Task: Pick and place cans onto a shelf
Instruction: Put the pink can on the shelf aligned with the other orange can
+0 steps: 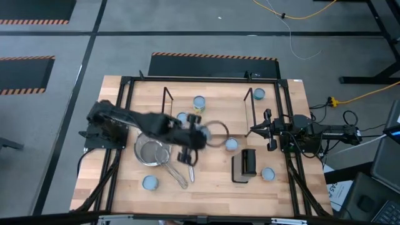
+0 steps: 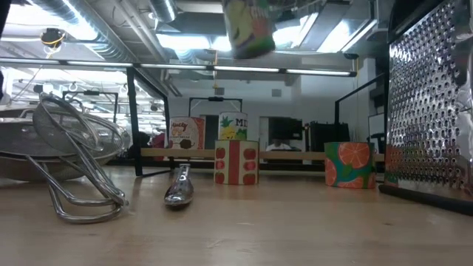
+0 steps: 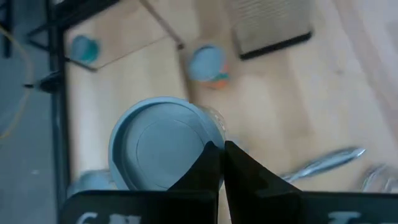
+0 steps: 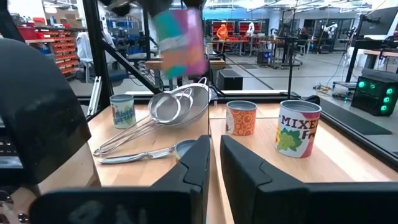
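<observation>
1. Above the middle of the table (image 1: 125, 187), a can (image 1: 199, 133) is held off the surface by the left pincer (image 1: 195, 136), whose fingers are clamped on the can's rim, as the left wrist view shows (image 3: 163, 144).
2. In the low view, the lifted can (image 2: 250, 28) is seen blurred near the top of the picture, clear of the table.
3. The shelf (image 1: 209, 106) is seen at the far middle of the table, with upright black wire frames at its two short ends.
4. One can (image 1: 199, 102) is seen on the shelf board; another (image 1: 182, 117) lies near the board's front edge, close to the left arm.
5. A can (image 1: 259, 94) stands at the right wire frame, though whether on the board or beside it cannot be told.
6. Other cans are seen on the table: one (image 1: 231, 144) near the middle, one (image 1: 267, 174) at the front right, one (image 1: 150, 182) at the front left.
7. A metal strainer (image 1: 152, 152) lies left of centre, with a spoon (image 1: 191, 170) beside it, and a black grater (image 1: 245, 165) stands towards the right.
8. The right pincer (image 1: 256, 130) waits at the right side of the table; its fingers (image 4: 202, 163) stand slightly apart, with nothing between them.
</observation>
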Controlling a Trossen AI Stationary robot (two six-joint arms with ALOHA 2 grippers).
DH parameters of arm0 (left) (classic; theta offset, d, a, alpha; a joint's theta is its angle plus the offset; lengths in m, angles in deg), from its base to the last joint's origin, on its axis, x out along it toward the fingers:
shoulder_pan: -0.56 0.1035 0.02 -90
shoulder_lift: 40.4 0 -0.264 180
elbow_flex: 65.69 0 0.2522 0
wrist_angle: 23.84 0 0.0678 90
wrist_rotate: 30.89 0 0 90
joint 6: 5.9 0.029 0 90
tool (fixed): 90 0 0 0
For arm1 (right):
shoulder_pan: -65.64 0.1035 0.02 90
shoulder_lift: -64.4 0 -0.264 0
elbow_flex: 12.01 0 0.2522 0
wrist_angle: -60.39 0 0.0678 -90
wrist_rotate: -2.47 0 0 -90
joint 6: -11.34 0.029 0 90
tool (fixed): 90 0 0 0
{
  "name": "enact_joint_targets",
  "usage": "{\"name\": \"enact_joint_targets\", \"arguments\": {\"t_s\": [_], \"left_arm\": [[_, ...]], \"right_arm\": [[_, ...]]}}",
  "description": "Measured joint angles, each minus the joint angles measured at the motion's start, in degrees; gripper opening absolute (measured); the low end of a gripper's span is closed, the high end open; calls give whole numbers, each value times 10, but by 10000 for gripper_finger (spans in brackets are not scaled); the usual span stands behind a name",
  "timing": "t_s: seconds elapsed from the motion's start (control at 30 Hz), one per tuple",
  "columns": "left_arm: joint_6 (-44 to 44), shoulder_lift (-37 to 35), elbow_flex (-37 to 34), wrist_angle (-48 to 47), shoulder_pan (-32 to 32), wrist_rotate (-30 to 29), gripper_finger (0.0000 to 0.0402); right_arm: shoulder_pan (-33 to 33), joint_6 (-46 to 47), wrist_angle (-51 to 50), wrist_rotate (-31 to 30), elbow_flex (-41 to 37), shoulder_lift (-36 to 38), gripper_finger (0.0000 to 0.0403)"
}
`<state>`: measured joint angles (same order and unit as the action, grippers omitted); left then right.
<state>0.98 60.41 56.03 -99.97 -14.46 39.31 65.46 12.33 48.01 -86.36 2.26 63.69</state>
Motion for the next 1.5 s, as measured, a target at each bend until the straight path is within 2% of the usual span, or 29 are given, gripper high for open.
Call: {"name": "enact_joint_targets", "arguments": {"t_s": [0.17,0.33,0.47,0.6,0.87,1.2,1.5], "left_arm": [[53,-55,0,-41,57,-16,0],[110,-96,0,-69,133,-9,0],[145,-102,0,-93,209,39,0],[190,-99,-9,-104,285,113,0],[258,-95,-132,-12,389,215,0],[286,-95,-275,88,428,230,0],[297,-95,-331,130,419,240,0]], "right_arm": [[0,0,0,0,0,0,45],[0,0,-2,0,0,0,45],[0,0,-1,0,0,0,45],[0,0,-1,0,0,0,45],[0,0,-1,0,0,0,45],[0,0,-1,0,0,0,45],[0,0,-1,0,0,0,45]]}}
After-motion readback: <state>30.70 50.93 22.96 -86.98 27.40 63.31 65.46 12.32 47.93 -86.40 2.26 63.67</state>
